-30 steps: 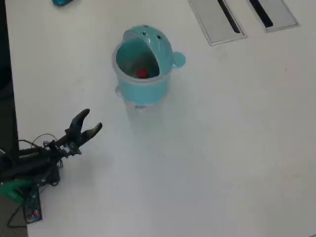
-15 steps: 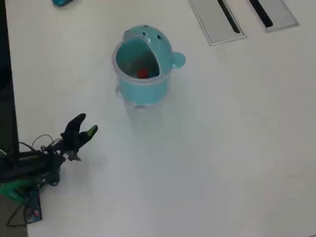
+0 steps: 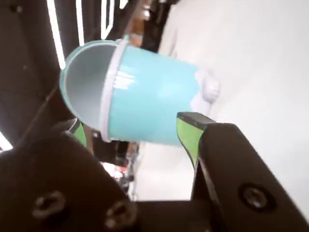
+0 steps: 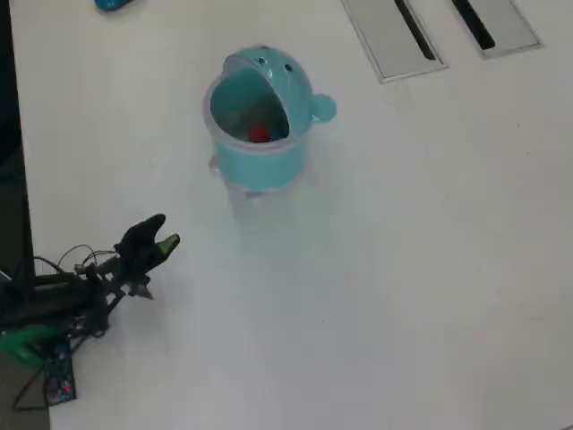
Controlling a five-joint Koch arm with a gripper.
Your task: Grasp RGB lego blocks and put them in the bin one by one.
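Cables and a green base (image 4: 27,345) sit at the far left of the overhead view, at the table's near-left edge. From there the dark arm (image 4: 63,291) reaches right, low over the white table (image 4: 403,269). Its gripper (image 4: 163,234) ends in two tips, one dark and one with a green pad, standing a narrow way apart with nothing between them. The wrist view agrees: a green-padded finger (image 3: 189,133) shows on the right and a sliver of another green pad (image 3: 79,134) on the left, with an empty gap between.

Farther right and farther back, well apart from the gripper, stands the bin (image 4: 260,148), upright, light blue, its domed lid (image 4: 277,72) swung back so the mouth is open. Two dark dots mark the lid, and a small round knob (image 4: 324,108) sticks out on the bin's right side. Inside, a red block (image 4: 259,133) lies at the bottom; something paler lies just left of it, too dim to name. In the wrist view the bin (image 3: 149,104) fills the middle, seen tilted.

A small teal object (image 4: 112,4) lies at the far-left edge. Two grey panels (image 4: 380,40) with black slots lie at the far right.
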